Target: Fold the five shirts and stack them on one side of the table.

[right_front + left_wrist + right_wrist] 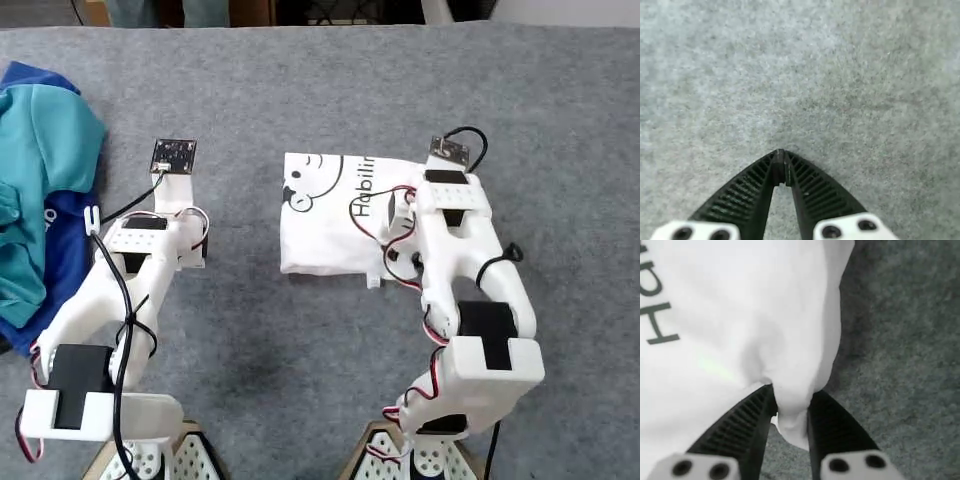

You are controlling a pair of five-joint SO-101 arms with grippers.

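Grey fuzzy-topped table [300, 90], and going by what's on it I'd say this job is early days: the white shirt [330, 215] sits mid-table, already down to a rough rectangle with the print facing up, so that one looks about folded, but there's no stack anywhere yet. Over at the far left edge the teal shirt [45, 140] is slumped on top of the blue shirt [70, 260] in a rumpled heap, neither folded as far as I can tell. That's three shirts I can count, not five, so my guess is most of the folding is left, plus getting everything over to one side. Right gripper [792, 396] has its jaws pinched on the white shirt's edge, the right-hand one as best I can tell, with a little tuck of cloth bunched between the ribbed black fingers [740, 427]. Left gripper [781, 156] is closed on nothing, tips meeting over bare table, between the white shirt and the heap and apart from both. Texture-wise the white one is thin smooth jersey with dark lettering and goes into soft puckers where it's grabbed, the teal looks heavier and lumpier, and the table has a short flat nap, so cloth probably drags on it rather than slides
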